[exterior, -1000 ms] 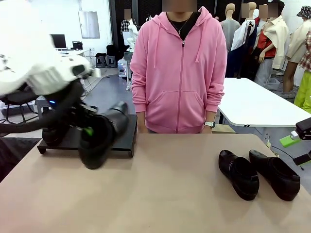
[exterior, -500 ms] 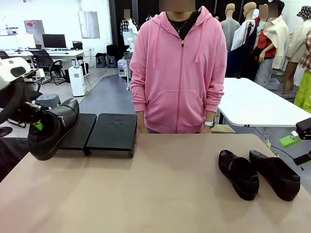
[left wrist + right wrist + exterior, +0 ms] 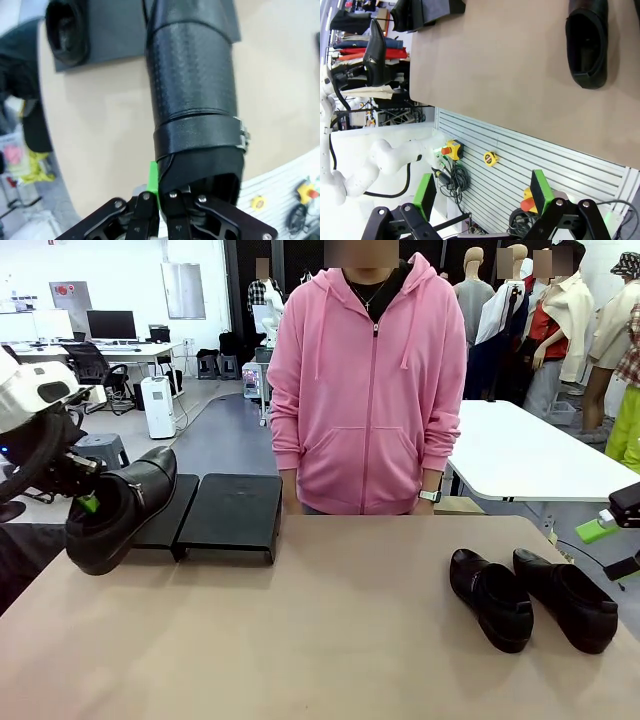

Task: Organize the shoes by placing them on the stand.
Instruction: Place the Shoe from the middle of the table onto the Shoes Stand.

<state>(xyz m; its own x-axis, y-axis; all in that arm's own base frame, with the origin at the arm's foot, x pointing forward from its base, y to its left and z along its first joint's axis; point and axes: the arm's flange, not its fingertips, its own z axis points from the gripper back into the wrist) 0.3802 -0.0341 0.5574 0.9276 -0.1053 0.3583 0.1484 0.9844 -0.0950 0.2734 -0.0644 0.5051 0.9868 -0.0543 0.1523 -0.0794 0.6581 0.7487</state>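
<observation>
Front camera: the left pincer (image 3: 84, 498) is mostly hidden behind the heel of the held shoe (image 3: 120, 508), with one green pad (image 3: 88, 503) peeking out. In its wrist camera, I lose the held shoe's toe, beyond the fingertips, off the top edge. A second shoe (image 3: 67, 32) farther out on the stand (image 3: 115, 30) is also clipped there.
</observation>
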